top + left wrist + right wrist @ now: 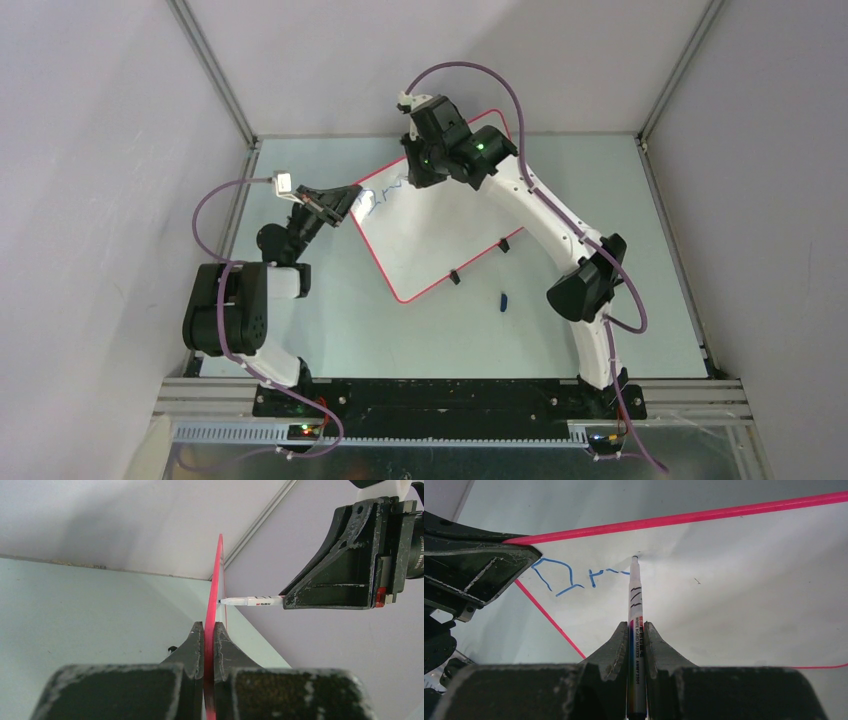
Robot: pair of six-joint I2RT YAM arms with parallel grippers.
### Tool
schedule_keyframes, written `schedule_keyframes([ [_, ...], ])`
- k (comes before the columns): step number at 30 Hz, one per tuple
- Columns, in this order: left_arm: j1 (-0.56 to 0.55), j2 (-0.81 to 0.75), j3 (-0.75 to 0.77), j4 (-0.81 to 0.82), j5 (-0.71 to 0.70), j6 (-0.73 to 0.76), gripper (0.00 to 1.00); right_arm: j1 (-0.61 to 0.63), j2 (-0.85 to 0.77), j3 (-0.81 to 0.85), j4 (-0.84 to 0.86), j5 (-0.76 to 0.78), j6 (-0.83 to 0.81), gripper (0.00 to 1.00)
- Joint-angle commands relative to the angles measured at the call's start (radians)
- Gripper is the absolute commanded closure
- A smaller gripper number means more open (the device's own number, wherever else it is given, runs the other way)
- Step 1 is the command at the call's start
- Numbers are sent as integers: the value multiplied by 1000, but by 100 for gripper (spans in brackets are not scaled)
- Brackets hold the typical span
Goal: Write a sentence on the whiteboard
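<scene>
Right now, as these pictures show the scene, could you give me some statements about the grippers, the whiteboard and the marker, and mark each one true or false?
1. The left gripper is shut on the rim of the whiteboard. True.
2. The right gripper holds the marker with its tip well away from the board. False: the tip meets the board's surface.
3. The writing is red. False: it is blue; only the rim is red-pink.
4. A small blue object lies on the table, apart from the whiteboard. True.

The whiteboard fills the middle of the surface, with the left pincer and right pincer crowding its left corner. The near strip lies open, apart from a small blue object.
</scene>
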Motion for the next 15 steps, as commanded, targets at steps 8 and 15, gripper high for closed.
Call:
schedule_keyframes([
  [8, -26, -12, -10, 23, 82, 118, 99, 8, 20, 56, 11, -32, 3, 100],
  [15, -25, -13, -12, 24, 81, 118, 99, 20, 21, 57, 19, -58, -9, 100],
])
